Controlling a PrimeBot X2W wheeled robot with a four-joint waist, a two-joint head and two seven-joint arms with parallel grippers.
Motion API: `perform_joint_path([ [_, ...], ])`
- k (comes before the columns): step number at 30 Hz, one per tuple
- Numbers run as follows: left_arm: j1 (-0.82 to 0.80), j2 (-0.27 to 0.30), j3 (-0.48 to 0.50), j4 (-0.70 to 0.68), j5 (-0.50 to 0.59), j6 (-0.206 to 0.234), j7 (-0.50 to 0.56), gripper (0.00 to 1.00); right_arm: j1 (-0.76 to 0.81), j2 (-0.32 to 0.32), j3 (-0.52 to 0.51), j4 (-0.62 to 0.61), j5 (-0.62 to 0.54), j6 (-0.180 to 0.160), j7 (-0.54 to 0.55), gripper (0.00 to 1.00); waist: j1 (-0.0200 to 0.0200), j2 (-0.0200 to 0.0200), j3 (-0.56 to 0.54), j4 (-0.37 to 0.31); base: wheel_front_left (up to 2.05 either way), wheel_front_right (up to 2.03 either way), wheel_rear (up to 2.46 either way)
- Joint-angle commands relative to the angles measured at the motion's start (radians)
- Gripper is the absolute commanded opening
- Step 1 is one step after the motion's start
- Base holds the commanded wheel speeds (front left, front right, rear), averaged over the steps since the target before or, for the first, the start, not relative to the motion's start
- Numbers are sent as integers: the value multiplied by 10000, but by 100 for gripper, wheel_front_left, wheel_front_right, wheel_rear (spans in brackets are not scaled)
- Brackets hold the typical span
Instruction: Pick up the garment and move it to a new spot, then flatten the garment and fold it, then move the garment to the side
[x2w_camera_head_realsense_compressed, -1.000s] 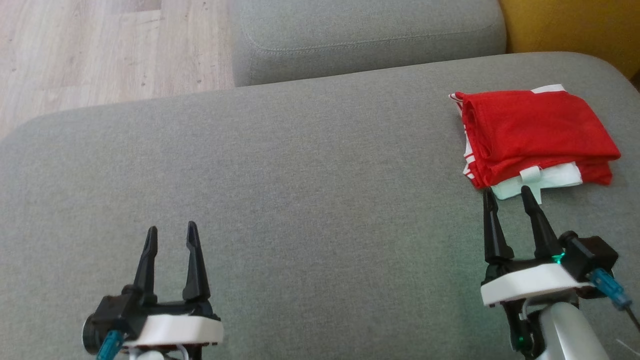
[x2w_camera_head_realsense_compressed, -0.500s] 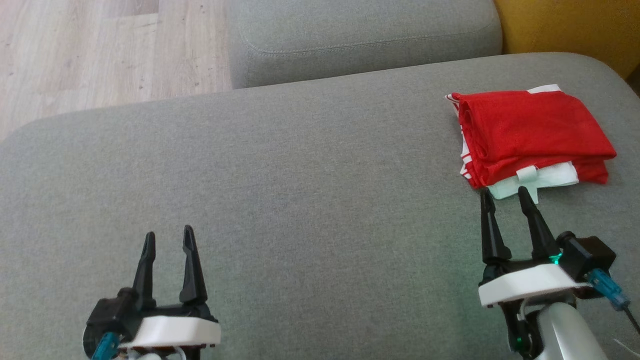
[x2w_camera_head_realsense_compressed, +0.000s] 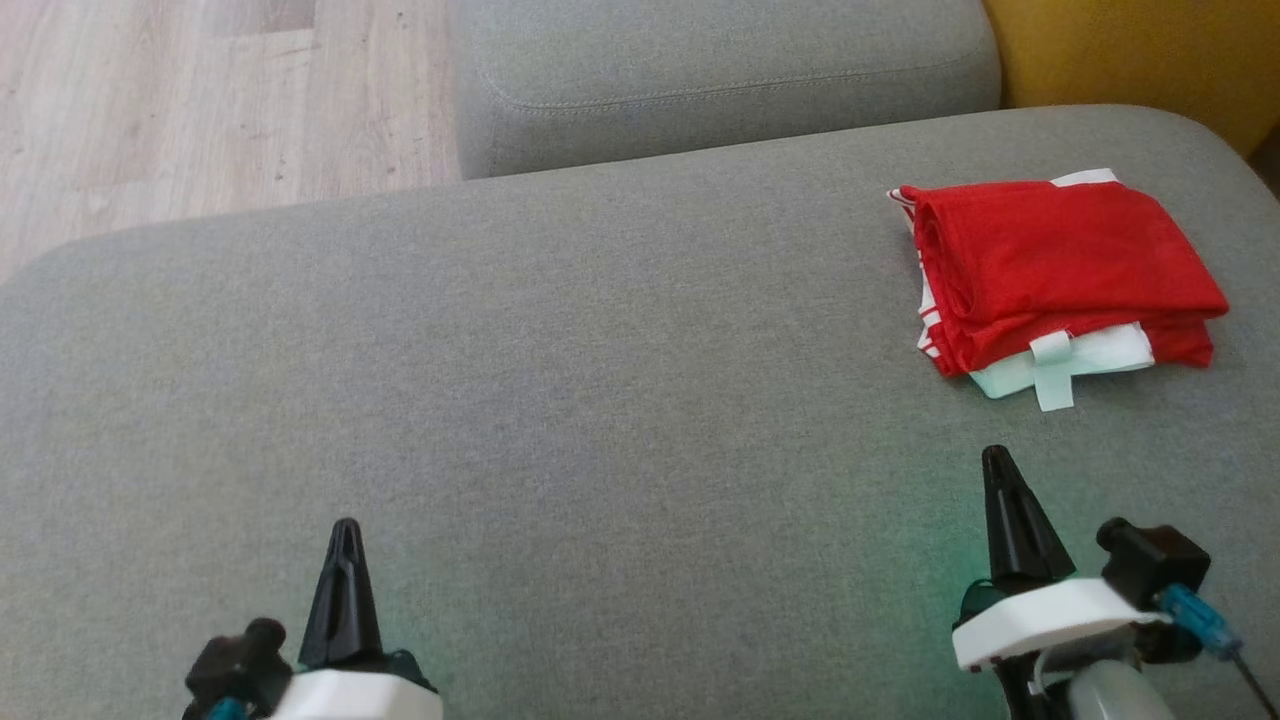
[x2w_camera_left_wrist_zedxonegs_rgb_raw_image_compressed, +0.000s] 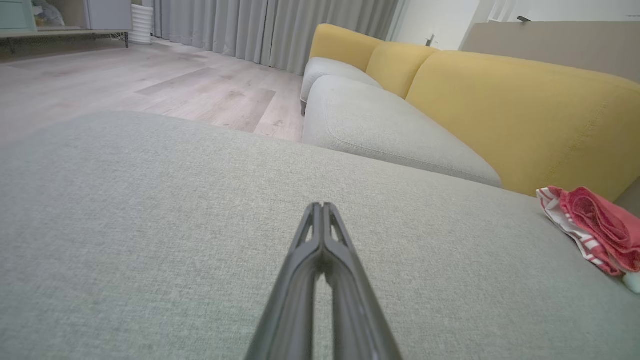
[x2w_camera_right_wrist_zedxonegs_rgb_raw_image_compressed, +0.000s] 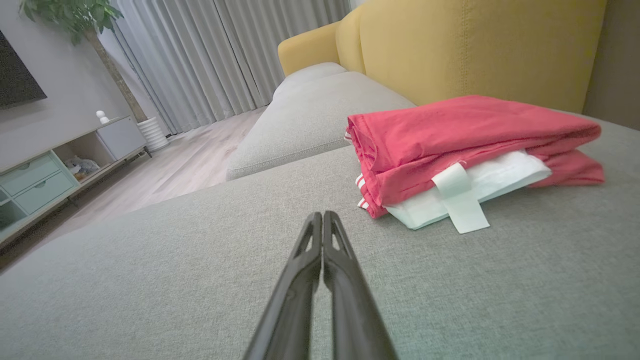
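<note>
Seeing the garment (x2w_camera_head_realsense_compressed: 1060, 260) lying folded near the far right corner of the sofa cushion (x2w_camera_head_realsense_compressed: 600, 400), hiding its inner layers under red cloth. Holding left tool (x2w_camera_head_realsense_compressed: 345, 525) and right tool (x2w_camera_head_realsense_compressed: 996, 455) pressed together, pinching nothing, near the front edge, with bases getting cut off by the frame.

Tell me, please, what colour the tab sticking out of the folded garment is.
White tab on the red garment; clearest in the right wrist view.
</note>
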Motion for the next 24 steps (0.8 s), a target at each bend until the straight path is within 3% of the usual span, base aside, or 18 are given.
perform_joint_path([
  [1,-391,1,103,-301,-219,-46,59,0,-477,-23,-35,-362,268,0,70,0,0,0,1,10,0,0,0],
  [24,-612,7,538,-347,-2546,-269,732,0,-541,-107,-269,-541,2860,-2,658,0,0,0,-8,149,0,0,0],
])
